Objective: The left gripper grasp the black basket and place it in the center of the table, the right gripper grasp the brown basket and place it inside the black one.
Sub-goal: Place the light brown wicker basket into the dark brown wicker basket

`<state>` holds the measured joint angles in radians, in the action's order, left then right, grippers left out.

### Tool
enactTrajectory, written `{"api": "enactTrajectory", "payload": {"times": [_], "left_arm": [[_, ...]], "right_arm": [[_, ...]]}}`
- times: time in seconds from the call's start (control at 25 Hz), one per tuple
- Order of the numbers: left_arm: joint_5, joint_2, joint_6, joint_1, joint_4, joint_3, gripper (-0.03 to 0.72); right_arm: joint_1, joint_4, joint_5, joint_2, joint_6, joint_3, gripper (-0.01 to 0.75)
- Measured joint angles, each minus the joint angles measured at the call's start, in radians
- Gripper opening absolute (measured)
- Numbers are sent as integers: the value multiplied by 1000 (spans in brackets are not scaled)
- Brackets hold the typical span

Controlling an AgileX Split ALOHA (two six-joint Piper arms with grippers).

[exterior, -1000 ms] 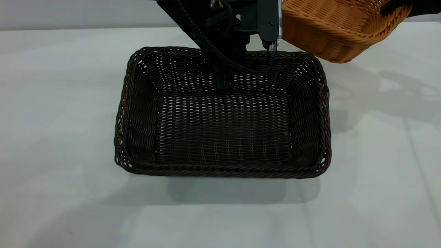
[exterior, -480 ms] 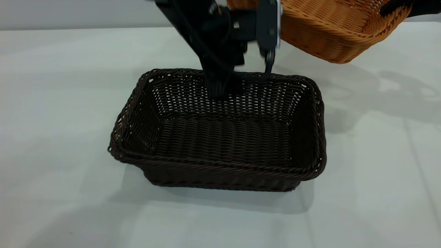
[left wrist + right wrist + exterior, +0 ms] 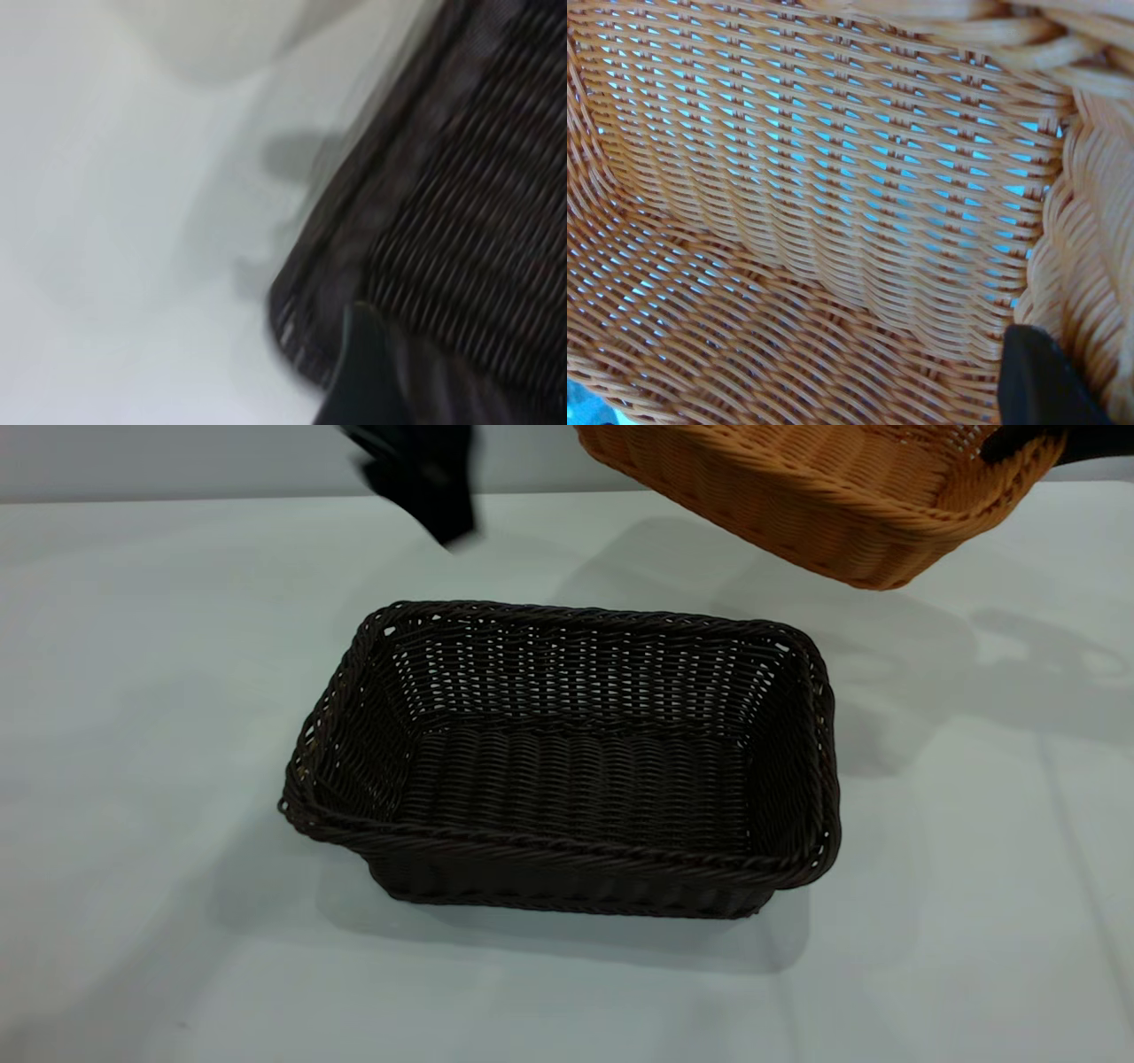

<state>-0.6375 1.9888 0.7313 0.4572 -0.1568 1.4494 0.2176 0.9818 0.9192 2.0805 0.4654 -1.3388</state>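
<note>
Dark woven wicker sits flat near the middle of the table [image 3: 133, 691]: this is the black basket [image 3: 567, 762], upright, empty, with its open top facing up. Nothing is touching it. At the far side, a little to the left, a blurry black piece of the left arm shows, and I point to it as the left gripper [image 3: 425, 478]; it is apart from the black basket, and I cannot tell if its fingers are apart or together. In the left wrist view a corner of the black basket [image 3: 443, 221] shows beside the bare table. So the first step looks done. The step in hand is the second one. The brown basket [image 3: 833, 496] hangs in the air at the far right, tilted, above the table and off to the far right of the black basket, not over it yet. The right gripper [image 3: 1019, 438] has its dark fingers clamped on the braided rim at the far right, and the right wrist view looks down inside the brown basket [image 3: 788, 195]. Next, I think it needs to come left and nearer, get level, line up its sides with the black basket, and go down slowly so it slides inside without bumping the rim
</note>
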Motion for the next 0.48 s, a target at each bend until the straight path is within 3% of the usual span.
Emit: {"api": "enactTrajectory", "payload": {"times": [0.24, 0.48], "left_arm": [[10, -103, -5, -200, -93, 0, 510], [44, -107, -5, -337, -127, -2, 510]], "right_arm": [[-14, -94, 55, -54, -89, 0, 65], [-151, -199, 121, -112, -205, -1, 65]]}}
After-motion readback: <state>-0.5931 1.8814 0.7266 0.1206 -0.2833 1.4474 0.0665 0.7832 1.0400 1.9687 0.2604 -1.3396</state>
